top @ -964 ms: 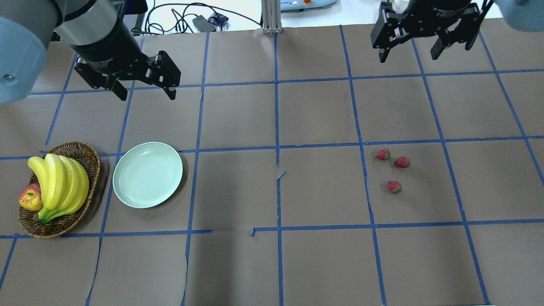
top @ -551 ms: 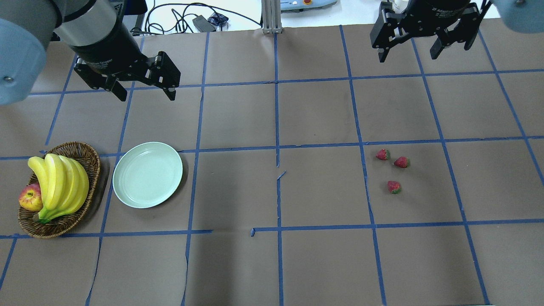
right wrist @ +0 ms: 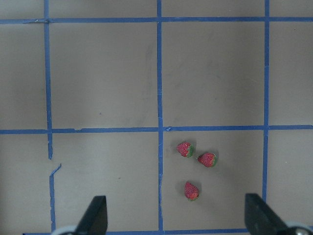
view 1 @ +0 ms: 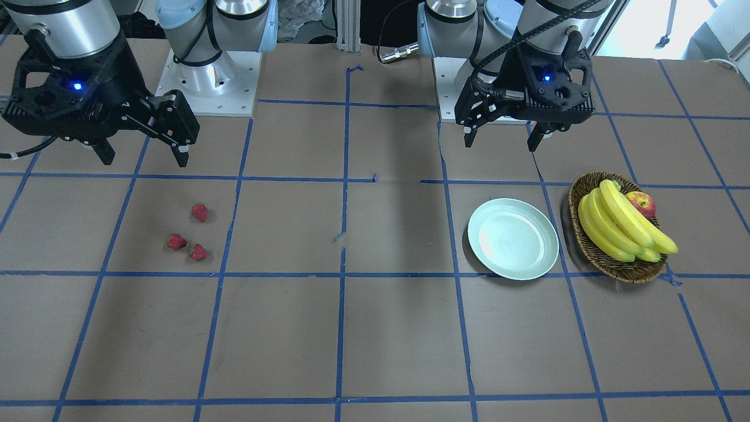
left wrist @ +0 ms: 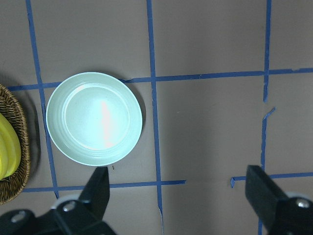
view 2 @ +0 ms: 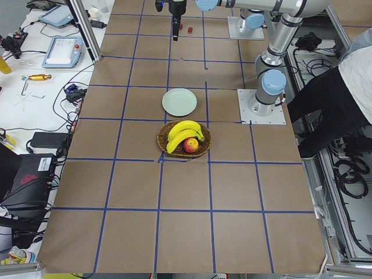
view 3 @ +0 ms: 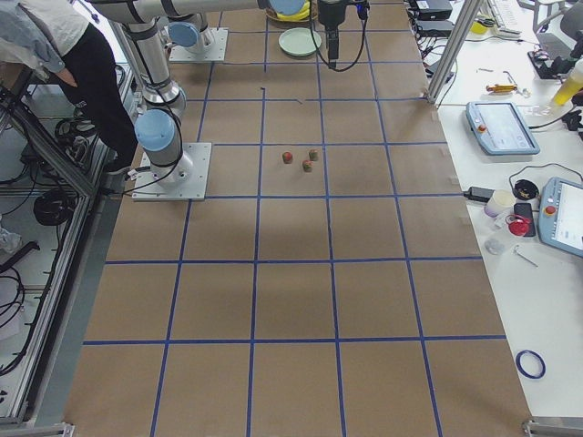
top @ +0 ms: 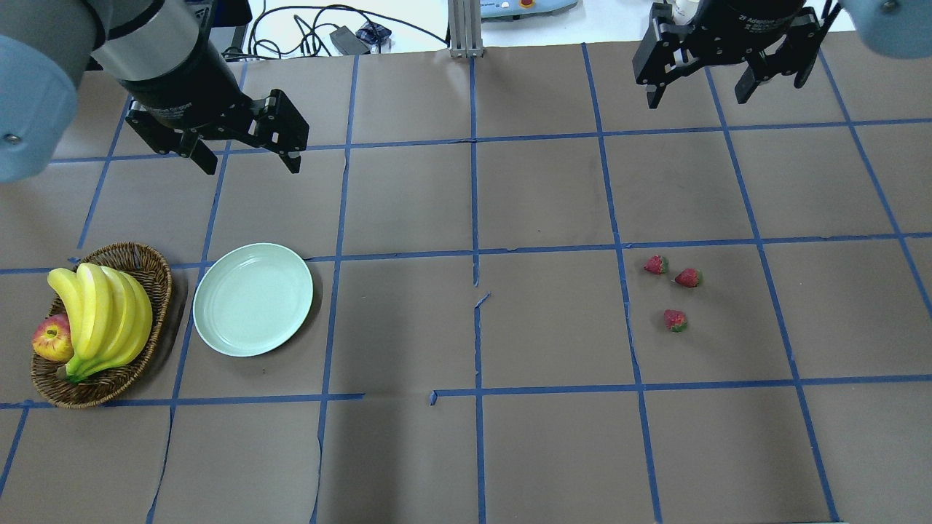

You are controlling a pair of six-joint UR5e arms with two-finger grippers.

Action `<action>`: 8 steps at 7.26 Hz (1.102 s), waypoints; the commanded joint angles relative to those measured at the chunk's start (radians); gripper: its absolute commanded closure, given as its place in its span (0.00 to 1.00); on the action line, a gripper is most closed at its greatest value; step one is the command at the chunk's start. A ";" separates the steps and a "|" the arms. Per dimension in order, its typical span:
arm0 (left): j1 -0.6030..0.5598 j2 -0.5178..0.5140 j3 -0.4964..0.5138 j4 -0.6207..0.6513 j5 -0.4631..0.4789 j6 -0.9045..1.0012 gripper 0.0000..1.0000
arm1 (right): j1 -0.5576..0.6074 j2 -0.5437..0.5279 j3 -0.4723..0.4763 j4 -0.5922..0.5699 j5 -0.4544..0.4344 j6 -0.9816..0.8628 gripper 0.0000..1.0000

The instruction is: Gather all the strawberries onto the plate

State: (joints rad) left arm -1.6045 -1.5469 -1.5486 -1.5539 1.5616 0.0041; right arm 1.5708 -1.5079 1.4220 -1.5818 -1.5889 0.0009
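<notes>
Three strawberries (top: 656,265) (top: 688,277) (top: 675,320) lie close together on the table's right half; they also show in the front view (view 1: 200,212) and the right wrist view (right wrist: 185,149). The mint-green plate (top: 218,331) sits empty on the table's left half; it also shows in the front view (view 1: 489,266) and the left wrist view (left wrist: 57,139). My left gripper (top: 249,161) hangs open and empty above the table behind the plate. My right gripper (top: 699,97) hangs open and empty high behind the strawberries.
A wicker basket (top: 149,262) with bananas (top: 102,313) and an apple (top: 51,340) stands just left of the plate. Blue tape lines grid the brown table. An operator (view 2: 334,87) stands by the robot's base in the side views.
The right gripper has stayed still; the left arm has barely moved. Strawberries and plate lie as before.
</notes>
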 commanded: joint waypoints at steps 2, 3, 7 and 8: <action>-0.002 0.001 -0.007 0.000 -0.008 0.001 0.00 | 0.000 0.006 0.012 0.003 -0.011 -0.007 0.00; 0.000 0.001 -0.007 0.000 -0.006 0.001 0.00 | 0.000 -0.001 0.049 0.000 -0.020 -0.007 0.00; 0.000 0.001 -0.008 0.000 -0.005 -0.001 0.00 | -0.003 -0.018 0.355 -0.153 -0.060 -0.111 0.00; 0.000 0.001 -0.010 0.000 -0.005 -0.001 0.00 | -0.020 -0.008 0.456 -0.249 -0.062 -0.148 0.00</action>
State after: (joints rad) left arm -1.6045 -1.5462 -1.5573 -1.5539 1.5577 0.0031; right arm 1.5640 -1.5238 1.7583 -1.7322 -1.6440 -0.0900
